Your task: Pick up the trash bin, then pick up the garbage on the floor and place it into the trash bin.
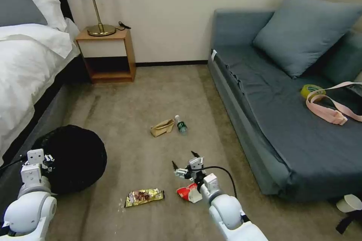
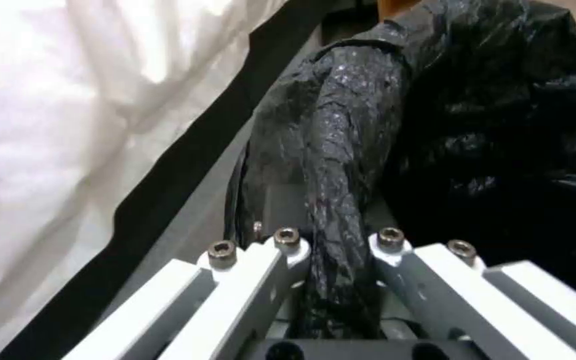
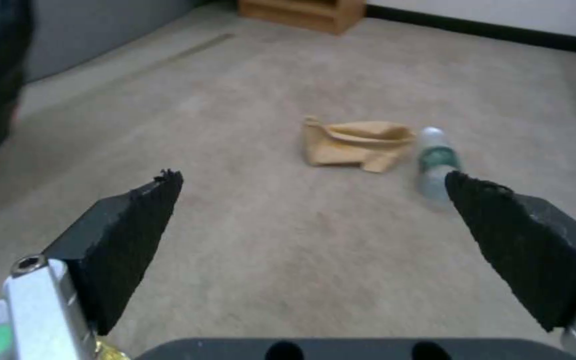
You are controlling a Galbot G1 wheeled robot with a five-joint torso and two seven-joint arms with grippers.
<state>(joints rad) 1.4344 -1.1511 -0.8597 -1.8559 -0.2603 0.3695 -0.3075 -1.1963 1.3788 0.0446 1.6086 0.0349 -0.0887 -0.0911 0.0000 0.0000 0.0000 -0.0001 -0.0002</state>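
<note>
The trash bin (image 1: 73,158), its black bag folded over the rim, sits low at my left beside the bed. My left gripper (image 1: 48,158) is shut on the trash bin's rim; in the left wrist view the crinkly bag rim (image 2: 341,150) runs between the fingers of the left gripper (image 2: 338,239). On the carpet lies the garbage: a tan paper bag (image 1: 162,127) (image 3: 355,142), a small bottle (image 1: 181,125) (image 3: 437,165), a gold-brown wrapper (image 1: 144,197) and a red-and-white wrapper (image 1: 186,192), partly under my right arm. My right gripper (image 1: 184,160) (image 3: 311,177) hovers open and empty, short of the paper bag and bottle.
A white bed (image 1: 26,64) runs along the left, with a wooden nightstand (image 1: 107,54) and lamp behind. A blue-grey sofa (image 1: 279,128) on the right carries a cushion, tape roll and pink strap. A white cup (image 1: 348,203) lies by its foot.
</note>
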